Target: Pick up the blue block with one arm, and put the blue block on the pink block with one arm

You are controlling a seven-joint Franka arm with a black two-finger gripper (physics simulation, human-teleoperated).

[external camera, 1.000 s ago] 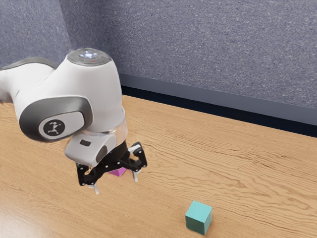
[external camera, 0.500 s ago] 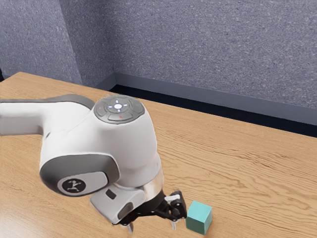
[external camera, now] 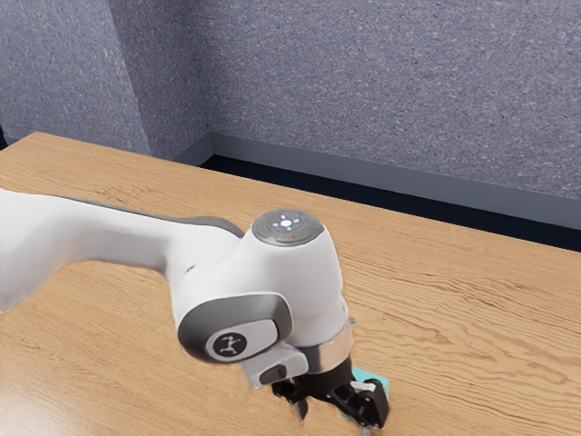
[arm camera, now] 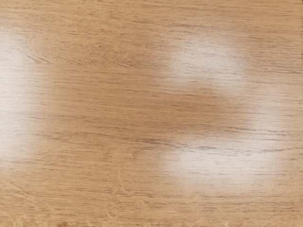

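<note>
Reaching low over the desk (external camera: 472, 300), the white arm (external camera: 254, 291) is seen stretched in from the exterior view's left, its wrist tipped down near that view's lower edge. The jaws are carried just above the wood and are spread wide apart, with nothing gripped between them. One pale fingertip (external camera: 302, 411) can be made out on the left of the hand and one black finger on its right, the latter reaching the frame's edge. And there is the blue block (external camera: 376, 377)! It is resting on the desk, and only a teal sliver of its top is shown, peeking out just behind the black finger on the exterior view's right. Whether that finger is touching the block cannot be told, nor whether the block sits between the two fingers or just beyond them. From the wrist view, bare wood grain is presented beneath the hand, crossed by soft pale patches of glare. Behind the desk, a grey textured wall (external camera: 390, 82) with a dark baseboard is seen.
</note>
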